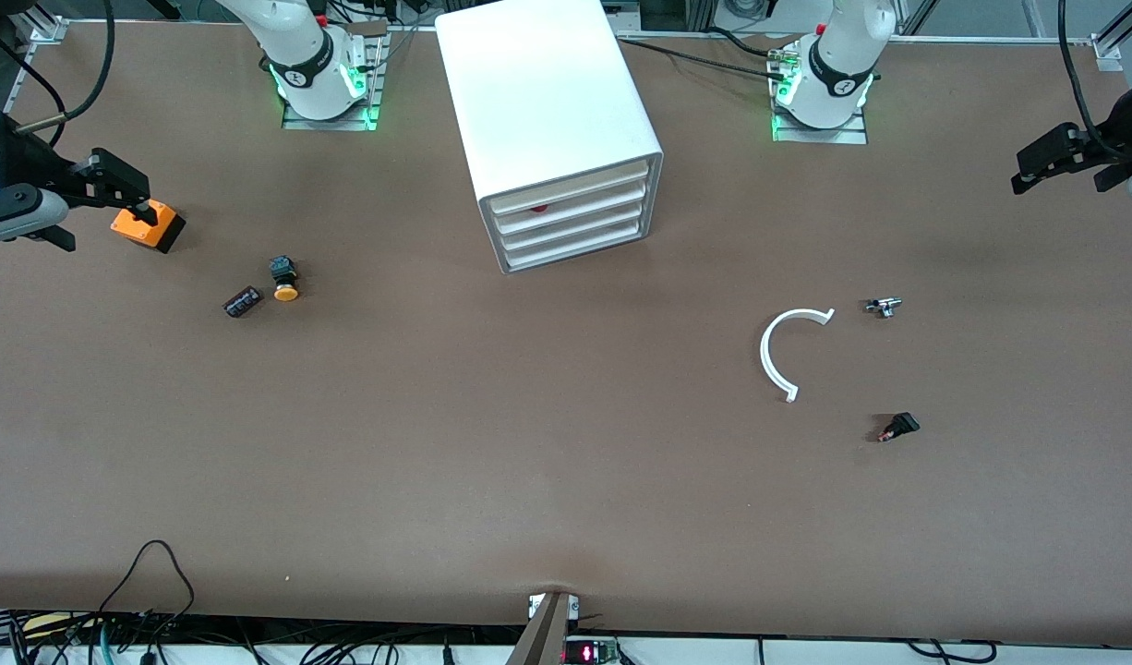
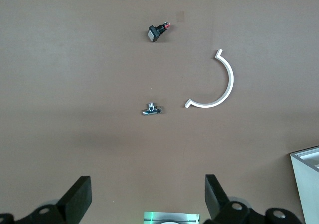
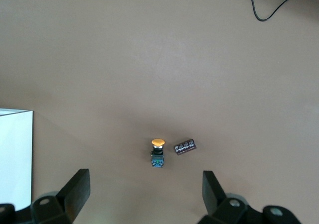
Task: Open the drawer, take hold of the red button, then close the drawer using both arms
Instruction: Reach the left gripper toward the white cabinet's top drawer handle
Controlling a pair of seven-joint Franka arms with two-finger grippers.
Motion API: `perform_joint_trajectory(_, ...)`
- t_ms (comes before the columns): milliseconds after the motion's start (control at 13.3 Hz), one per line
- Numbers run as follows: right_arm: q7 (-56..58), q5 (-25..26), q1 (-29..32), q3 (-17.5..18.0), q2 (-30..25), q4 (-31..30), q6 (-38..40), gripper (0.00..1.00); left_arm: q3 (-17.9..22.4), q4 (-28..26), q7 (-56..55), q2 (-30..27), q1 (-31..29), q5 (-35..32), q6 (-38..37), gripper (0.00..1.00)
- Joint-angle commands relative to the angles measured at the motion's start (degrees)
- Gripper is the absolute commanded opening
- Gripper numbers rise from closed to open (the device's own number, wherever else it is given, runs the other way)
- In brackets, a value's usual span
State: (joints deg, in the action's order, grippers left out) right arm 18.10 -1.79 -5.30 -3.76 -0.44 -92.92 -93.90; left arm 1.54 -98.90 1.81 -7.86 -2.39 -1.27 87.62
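Observation:
The white cabinet (image 1: 547, 111) stands between the two arm bases, and its edge shows in the left wrist view (image 2: 306, 184) and the right wrist view (image 3: 15, 154). Its top drawer (image 1: 575, 187) is pushed in, level with the three below. A small red spot, the button's cap (image 1: 539, 209), shows through the front just under it. My right gripper (image 1: 100, 199) (image 3: 144, 181) is open and empty, up over the right arm's end of the table by the orange box. My left gripper (image 1: 1060, 175) (image 2: 147, 189) is open and empty, up over the left arm's end.
An orange box (image 1: 148, 224), a yellow-capped button (image 1: 284, 277) (image 3: 157, 153) and a dark cylinder (image 1: 243, 301) (image 3: 184, 147) lie toward the right arm's end. A white C-shaped strip (image 1: 778, 351) (image 2: 224, 84), a small metal fitting (image 1: 885, 307) (image 2: 151, 109) and a small black part (image 1: 898, 427) (image 2: 157, 31) lie toward the left arm's end.

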Motion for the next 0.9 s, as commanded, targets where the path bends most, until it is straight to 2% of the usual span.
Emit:
perform_joint_trajectory(0,-0.6,0.6,0.5,0.5,0.6,1.6,0.9,1.0,0.1,1.1,1.5,0.4,-0.5,1.4,-1.2,1.0)
perform_joint_trajectory(301,-0.6,0.6,0.5,0.5,0.6,1.6,0.8,1.0,-0.2,1.0,1.7,2.0,-0.2,1.8,-1.4,1.0)
perform_joint_trajectory(601,-0.6,0.6,0.5,0.5,0.6,1.6,0.8,1.0,-0.9,0.7,2.1,6.4,0.4,7.5,-3.5,1.0)
perform_joint_trajectory(827,-0.6,0.6,0.5,0.5,0.6,1.6,0.8,1.0,-3.0,0.8,13.1,12.7,0.5,12.1,-6.5,1.0)
